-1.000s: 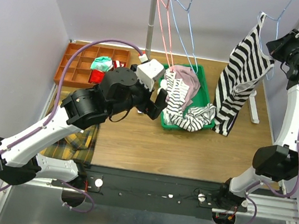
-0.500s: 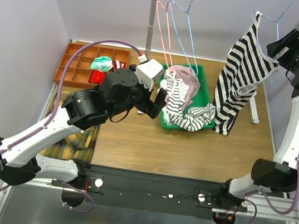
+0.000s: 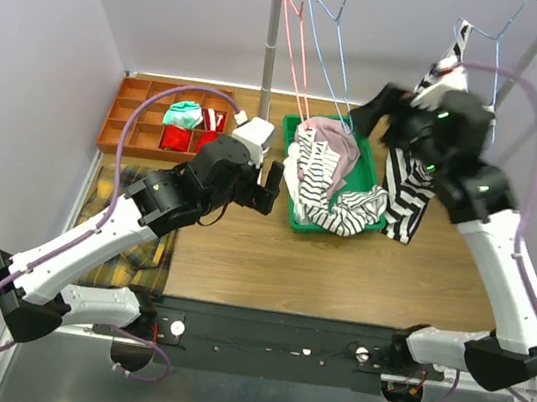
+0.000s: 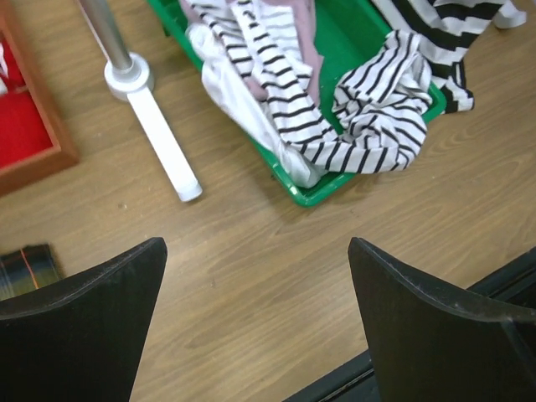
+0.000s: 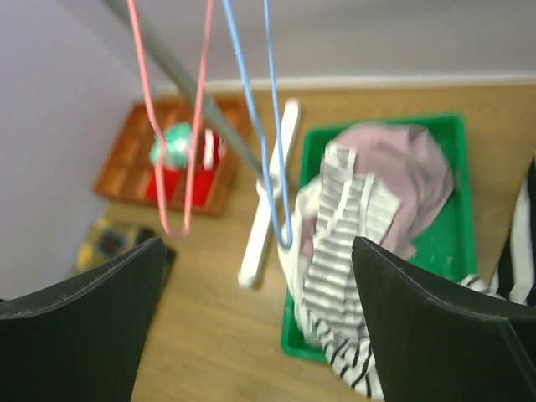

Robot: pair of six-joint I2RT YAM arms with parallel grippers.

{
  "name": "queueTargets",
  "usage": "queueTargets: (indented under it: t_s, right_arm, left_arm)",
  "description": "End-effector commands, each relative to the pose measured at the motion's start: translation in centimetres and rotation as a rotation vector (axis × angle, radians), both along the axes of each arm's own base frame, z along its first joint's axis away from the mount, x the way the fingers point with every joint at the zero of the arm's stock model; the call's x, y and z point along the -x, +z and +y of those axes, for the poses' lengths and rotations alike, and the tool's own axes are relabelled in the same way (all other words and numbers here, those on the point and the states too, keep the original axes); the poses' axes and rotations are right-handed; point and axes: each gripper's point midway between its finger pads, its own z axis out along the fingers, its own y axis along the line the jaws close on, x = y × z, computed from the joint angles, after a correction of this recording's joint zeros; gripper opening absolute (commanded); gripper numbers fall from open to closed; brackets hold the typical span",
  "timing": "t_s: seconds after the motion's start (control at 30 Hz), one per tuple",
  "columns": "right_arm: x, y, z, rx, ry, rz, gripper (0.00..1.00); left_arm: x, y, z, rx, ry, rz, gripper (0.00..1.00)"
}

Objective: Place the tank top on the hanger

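One tank top (image 3: 408, 194), wide black-and-white stripes, hangs at about two o'clock of the table (image 3: 319, 269) in the overhead view. Its strap reaches up to the light-blue hanger (image 3: 486, 33), whose hook goes up to the rail at the top edge, and its hem drops to the wood just right of the green tray (image 3: 362, 132). We cannot see its middle, since the right arm crosses in front of it. The right gripper (image 3: 379, 104) is blurred overhead, at nine o'clock of the tank top and just apart from it. From its own wrist camera we see its jaws spread wide with nothing between them (image 5: 257, 243), looking down past the wire hangers to the tray. The tray sits near twelve o'clock of the table's middle and holds a dusty-pink garment (image 3: 336, 138) with a finer-striped cloth (image 3: 323, 187) spilling over its near rim. At eleven o'clock of the tray stands the rack's upright pole (image 3: 271, 35), and red wire hangers (image 3: 296, 33) and more blue ones (image 3: 325, 38) slant down from the rail towards the tray. The left gripper (image 3: 273, 186) hovers at nine o'clock of the tray, high over bare wood. We see its jaws open to the full and holding nothing (image 4: 255, 243), with the tray's corner and the tank top's hem ahead at one o'clock. Farther out at ten o'clock lies a wooden compartment box (image 3: 124, 121) with red and green bits in it, and a plaid cloth (image 3: 130, 246) lies at eight o'clock under the left arm.
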Motion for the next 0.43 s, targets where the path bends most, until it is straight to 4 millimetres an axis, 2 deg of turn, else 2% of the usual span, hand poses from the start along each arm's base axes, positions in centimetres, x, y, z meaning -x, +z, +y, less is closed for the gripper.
queueTargets:
  t_s: [0.0, 0.07, 0.1, 0.13, 0.2, 0.23, 0.33, 0.37, 0.4]
  right_arm:
    - [1.4, -9.0, 1.8, 0.056, -0.105, 0.123, 1.0]
    - [2.8, -11.5, 2.1, 0.046, -0.111, 0.158, 1.0]
    - [3.7, -10.9, 1.5, 0.005, -0.114, 0.124, 1.0]
    - [4.2, -13.8, 1.1, 0.018, -0.128, 0.172, 1.0]
    - [5.0, -15.0, 1.0, 0.004, -0.111, 0.185, 1.0]
    - [5.5, -16.6, 0.9, 0.011, -0.11, 0.214, 1.0]
    - [6.2, -19.0, 1.1, 0.016, -0.09, 0.252, 1.0]
    - [6.5, -20.6, 0.9, 0.035, -0.09, 0.275, 1.0]
    - [6.5, -20.9, 0.6, 0.037, -0.096, 0.272, 1.0]
  left_arm:
    - [0.1, -1.7, 2.1, 0.075, 0.124, 0.009, 0.99]
    - [0.2, -2.9, 2.4, 0.096, 0.163, 0.039, 0.99]
    - [0.3, -4.3, 2.8, 0.079, 0.181, 0.058, 0.99]
    - [0.3, -4.9, 2.9, 0.074, 0.191, 0.065, 0.99]
    - [0.3, -6.4, 3.2, 0.063, 0.219, 0.087, 0.99]
    - [0.1, -6.8, 3.5, 0.057, 0.237, 0.089, 0.99]
    - [0.1, -8.1, 3.4, 0.06, 0.246, 0.097, 0.99]
    - [0.0, -8.3, 3.5, 0.06, 0.256, 0.095, 0.99]
    - [-0.1, -8.6, 3.5, 0.063, 0.262, 0.094, 0.99]
